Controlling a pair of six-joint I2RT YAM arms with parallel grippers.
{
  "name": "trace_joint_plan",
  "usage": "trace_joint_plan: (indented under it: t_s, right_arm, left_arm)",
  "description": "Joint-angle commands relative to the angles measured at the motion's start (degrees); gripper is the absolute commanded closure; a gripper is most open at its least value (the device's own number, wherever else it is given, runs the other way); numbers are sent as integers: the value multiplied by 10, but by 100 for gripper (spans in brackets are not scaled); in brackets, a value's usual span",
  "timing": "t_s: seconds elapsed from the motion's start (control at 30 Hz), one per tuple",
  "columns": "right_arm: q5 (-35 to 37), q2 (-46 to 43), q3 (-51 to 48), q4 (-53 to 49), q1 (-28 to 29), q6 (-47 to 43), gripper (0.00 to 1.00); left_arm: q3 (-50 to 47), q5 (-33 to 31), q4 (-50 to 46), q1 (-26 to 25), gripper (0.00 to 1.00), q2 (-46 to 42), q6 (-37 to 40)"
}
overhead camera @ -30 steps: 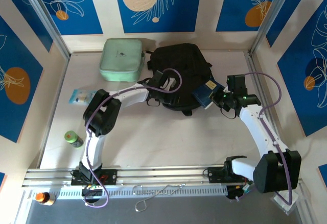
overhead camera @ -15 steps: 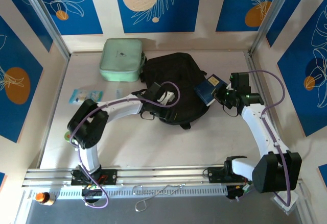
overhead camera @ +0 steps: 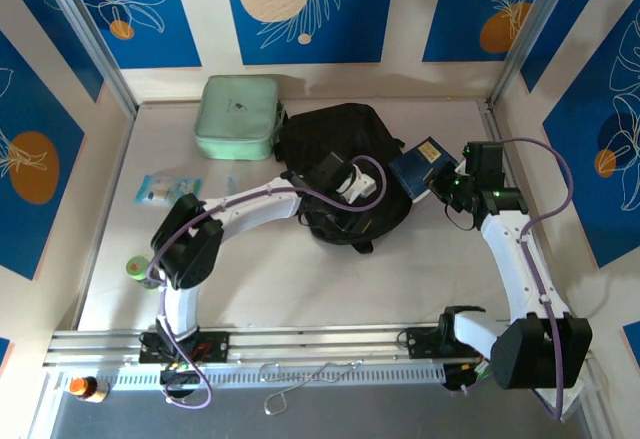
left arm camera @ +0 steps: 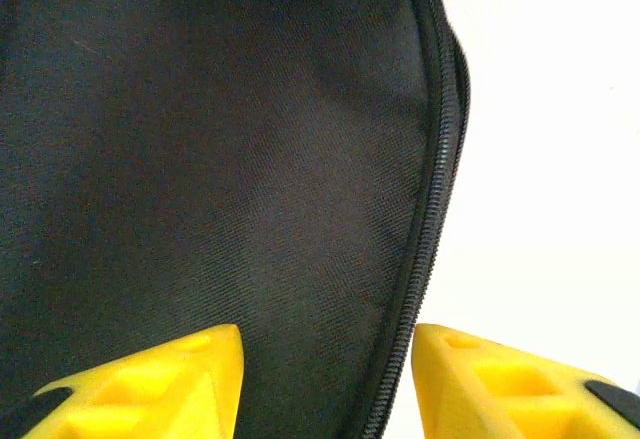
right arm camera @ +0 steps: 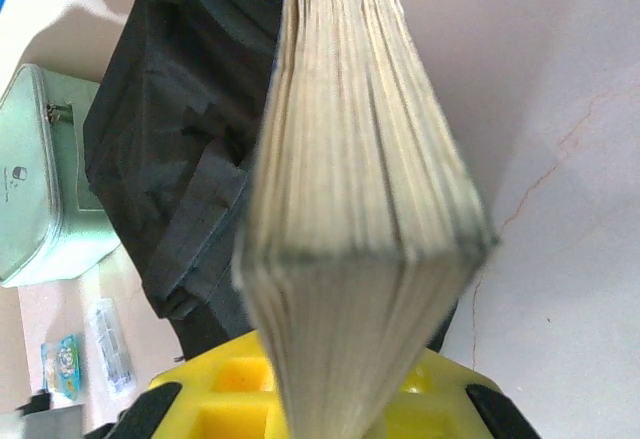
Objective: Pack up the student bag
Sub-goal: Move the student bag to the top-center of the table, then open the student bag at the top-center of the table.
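Observation:
The student bag (overhead camera: 335, 134), a black fabric backpack, lies at the middle back of the table. My left gripper (overhead camera: 368, 187) hovers over its right part. In the left wrist view its yellow fingers (left arm camera: 205, 359) stand apart, open, close over the bag's fabric (left arm camera: 200, 139) and its zipper line (left arm camera: 425, 239). My right gripper (overhead camera: 450, 187) is shut on a thick blue-covered book (overhead camera: 422, 164), held just right of the bag. In the right wrist view the book's page edges (right arm camera: 360, 159) rise between the fingers of that gripper (right arm camera: 340, 379), with the bag (right arm camera: 180, 139) behind.
A pale mint green zip case (overhead camera: 238, 116) sits left of the bag, touching it. Small packets (overhead camera: 165, 189) lie at the left. A green can (overhead camera: 140, 271) stands by the left arm's elbow. The side walls stand close at the right.
My left gripper has slid to the right across the bag. The right gripper has carried the book a little right and farther back. The bag has settled flatter.

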Motion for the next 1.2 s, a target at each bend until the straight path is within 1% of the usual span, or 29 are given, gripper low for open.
trace_joint_plan:
  t_s: [0.0, 0.23, 0.4, 0.53, 0.63, 0.77, 0.9, 1.0, 1.1, 1.17]
  right_arm:
    - [-24, -14, -2, 4, -8, -4, 100]
    - [-37, -16, -12, 16, -15, 4, 100]
    - [-40, -15, -12, 17, -18, 5, 100]
    - [-44, -16, -16, 17, -22, 5, 100]
    - [-45, -18, -19, 18, -23, 6, 100]
    - [-47, -20, -23, 20, -25, 9, 100]
    - [-48, -20, -24, 20, -27, 9, 100]
    - [-49, -19, -24, 20, -27, 10, 100]
    - [-50, -21, -26, 20, -27, 11, 100]
    - [-50, -21, -27, 19, -27, 12, 100]
  left_arm:
    - [24, 21, -45, -12, 54, 15, 43]
    - [32, 12, -64, -19, 59, 26, 66]
    - [42, 10, -77, -21, 60, 37, 78]
    - [57, 2, -96, -22, 65, 52, 86]
    - [61, 12, -99, -23, 66, 55, 88]
    - [62, 2, -102, -24, 66, 57, 95]
    - [62, -3, -112, -24, 60, 55, 113]
    - [63, -7, -117, -24, 58, 55, 126]
    - [70, -21, -129, -24, 59, 60, 138]
    - [75, -34, -137, -24, 63, 66, 145]
